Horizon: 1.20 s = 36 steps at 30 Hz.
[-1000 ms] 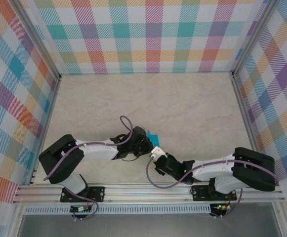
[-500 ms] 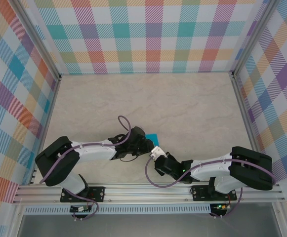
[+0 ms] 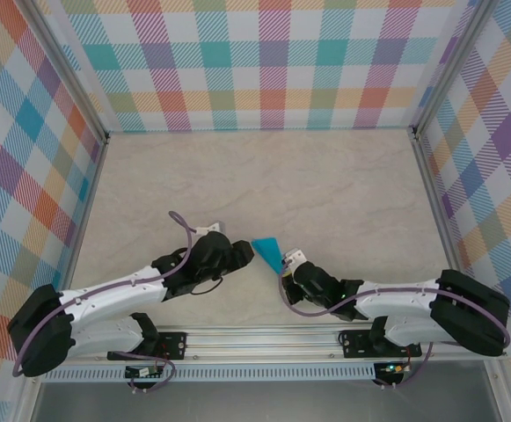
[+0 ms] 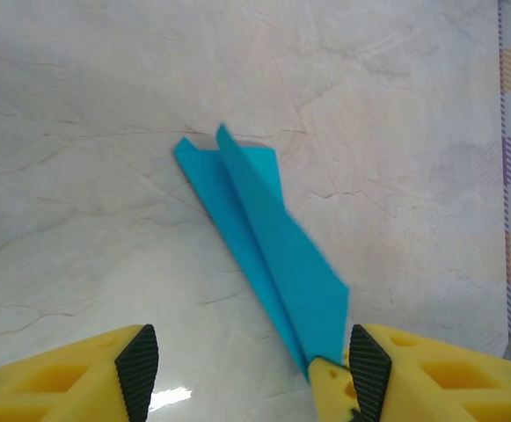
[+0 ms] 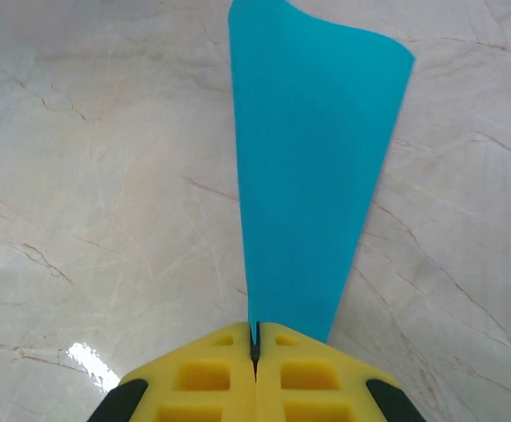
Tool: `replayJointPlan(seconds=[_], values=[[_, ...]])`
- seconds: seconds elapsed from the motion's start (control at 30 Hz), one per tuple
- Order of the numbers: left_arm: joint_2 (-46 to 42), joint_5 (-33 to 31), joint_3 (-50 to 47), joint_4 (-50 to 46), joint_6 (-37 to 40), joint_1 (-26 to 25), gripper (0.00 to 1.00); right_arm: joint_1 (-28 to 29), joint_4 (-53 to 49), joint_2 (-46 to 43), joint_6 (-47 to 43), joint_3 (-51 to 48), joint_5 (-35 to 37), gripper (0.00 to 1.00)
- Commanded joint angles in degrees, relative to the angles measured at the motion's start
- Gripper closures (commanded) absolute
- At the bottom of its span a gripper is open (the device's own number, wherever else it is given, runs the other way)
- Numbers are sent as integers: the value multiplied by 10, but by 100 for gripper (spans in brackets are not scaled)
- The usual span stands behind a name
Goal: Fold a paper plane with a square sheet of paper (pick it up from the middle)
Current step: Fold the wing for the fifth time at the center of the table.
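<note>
We log beige marble-look table (image 3: 343,185). Left gripper (image 4: 248,360), over table's near middle: yellow fingers spread, released, gripping nothing. Right gripper (image 5: 256,338), just toward table's right side: clenched on narrow tip of small teal-blue creased paper plane (image 3: 268,250). Plane's wide tail fans toward table's far edge.

Robot lab test booth. Plaid panels (image 3: 264,61) enclosing workspace beyond and either side of left gripper (image 3: 244,253) and right gripper (image 3: 288,262). Aluminium posts (image 3: 65,70) framing corners beyond them. Marble-look tabletop (image 3: 325,185) lying beneath them. Metal rail (image 3: 264,337) running behind them, carrying both arm bases (image 3: 141,345). Purple cables (image 3: 172,214) looping along arms (image 3: 114,299).
</note>
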Motion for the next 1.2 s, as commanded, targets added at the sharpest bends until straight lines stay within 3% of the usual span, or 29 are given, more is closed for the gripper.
replayJointPlan(seconds=[0.0, 0.33, 0.83, 1.17], values=[[-25, -31, -19, -16, -11, 3, 37, -33, 32, -31, 34, -18, -106, 96], [23, 0, -10, 18, -11, 4, 37, -73, 47, -1, 71, -14, -184, 97], [111, 60, 17, 78, 3, 3, 45, -132, 75, 25, 142, -20, -308, 96], [119, 69, 18, 84, 1, 3, 47, -151, 81, 50, 169, -21, -343, 96]])
